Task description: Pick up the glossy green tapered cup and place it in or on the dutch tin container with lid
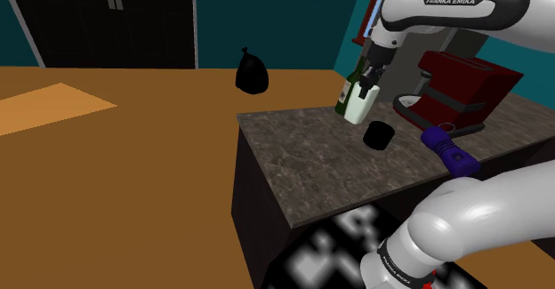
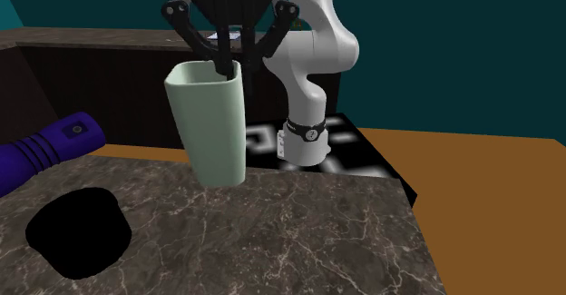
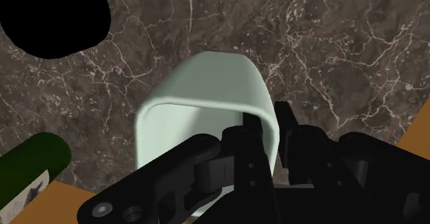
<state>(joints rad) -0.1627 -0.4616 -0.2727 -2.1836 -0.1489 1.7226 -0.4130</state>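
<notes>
Claw (image 3: 267,119) pinched shut on one wall of cup (image 3: 207,78), one finger inside the rim, one outside; cup tilted, hanging below claw, apparently just clear of counter (image 3: 331,43); pick-up judged done; remaining: carry to black tin (image 3: 52,12), near, lower and aside, then release.

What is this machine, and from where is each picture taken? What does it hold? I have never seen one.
It is a white robot arm with a black two-finger gripper. One picture looks from beside its stand, one faces it across the counter, and one comes from a camera on its hand. On the dark marbled counter are a black round container, a purple torch, a green bottle and a red machine. The gripper is shut on the rim of a pale green cup.
</notes>
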